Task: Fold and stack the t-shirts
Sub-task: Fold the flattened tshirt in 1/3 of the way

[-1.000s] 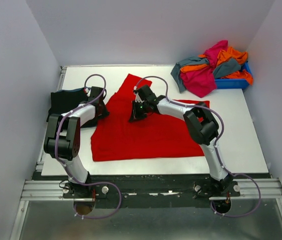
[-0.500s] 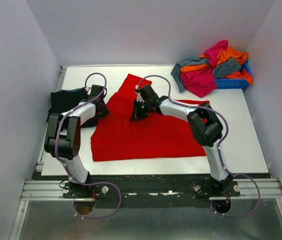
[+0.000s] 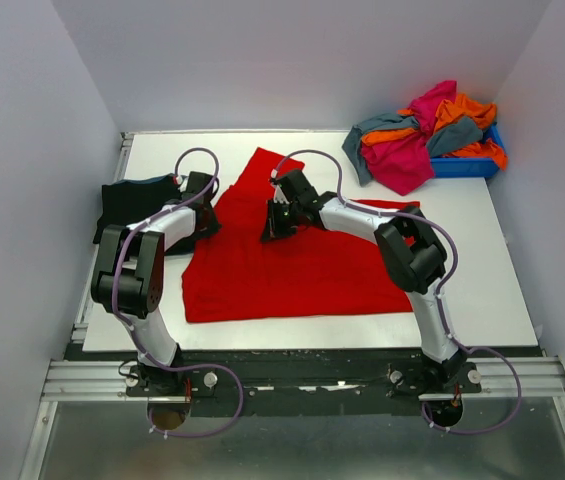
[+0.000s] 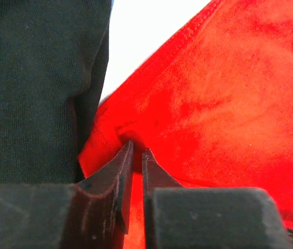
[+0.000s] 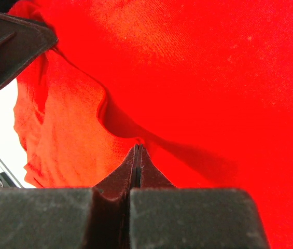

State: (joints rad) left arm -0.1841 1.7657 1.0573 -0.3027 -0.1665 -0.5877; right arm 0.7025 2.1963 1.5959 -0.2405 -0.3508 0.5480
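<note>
With one black t-shirt (image 3: 127,200) seemingly lying folded at the table's (image 3: 462,260) left, the red t-shirt (image 3: 292,270) is lying spread mid-table, the left claw (image 4: 137,150) and right claw (image 5: 137,148) each clenching a pinch of it, while a heap of t-shirts (image 3: 417,140) is waiting at the blue bin (image 3: 462,165).

The left claw (image 4: 137,149) has closed further on the red t-shirt (image 4: 229,93).
</note>
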